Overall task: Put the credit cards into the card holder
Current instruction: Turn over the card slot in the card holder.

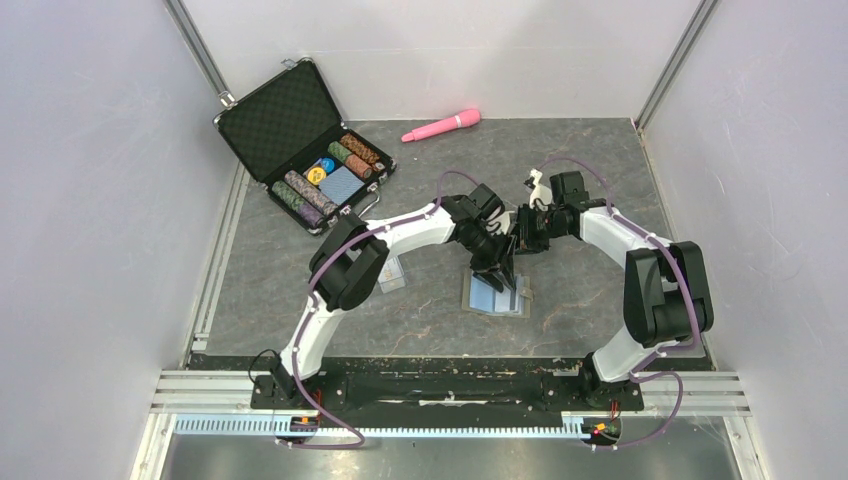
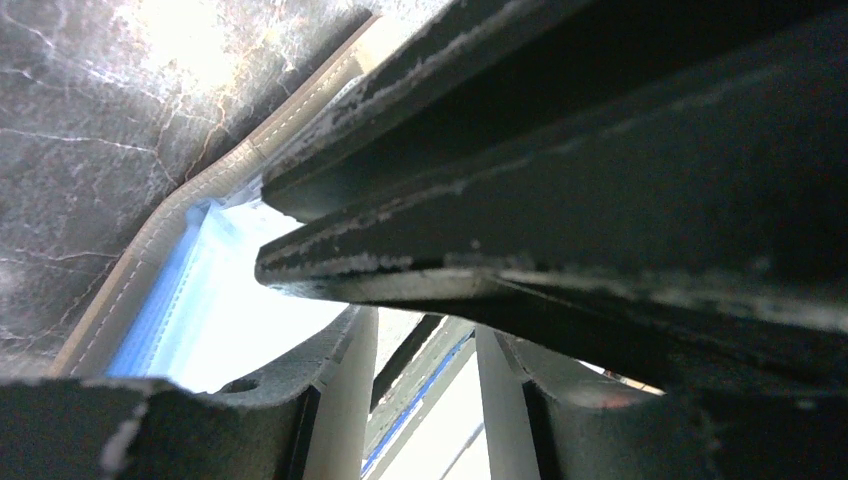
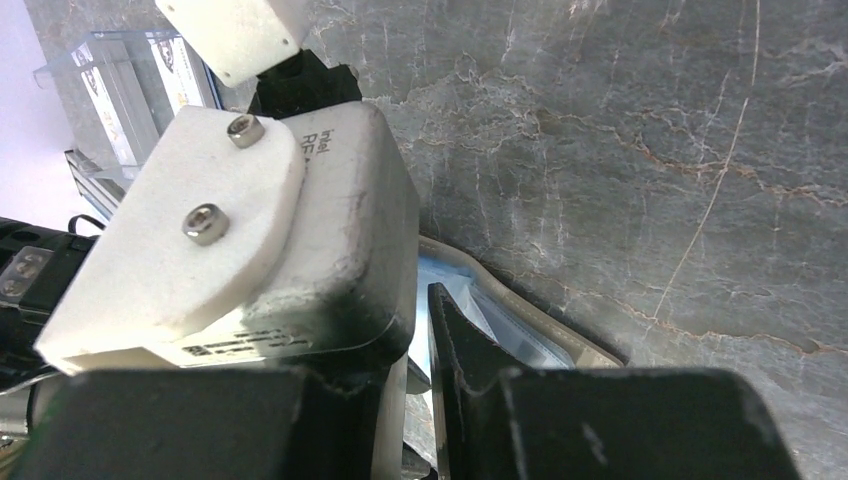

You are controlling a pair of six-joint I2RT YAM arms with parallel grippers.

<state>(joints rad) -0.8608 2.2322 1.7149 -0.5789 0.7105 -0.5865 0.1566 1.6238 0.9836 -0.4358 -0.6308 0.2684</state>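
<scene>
One card holder (image 1: pixel 484 299) lay open mid-table, left gripper (image 1: pixel 502 276) over it; at least two credit cards (image 1: pixel 392 276) sat left of it. Right gripper (image 1: pixel 516 240) close behind. Both grips unclear. Camera housing (image 3: pixel 300 230) read "Intel".

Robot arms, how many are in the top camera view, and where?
2. The white left arm reaches in from the lower left, the white right arm from the lower right; both end above the open khaki-tan folding card holder with light-blue lining. None seems hidden.
</scene>
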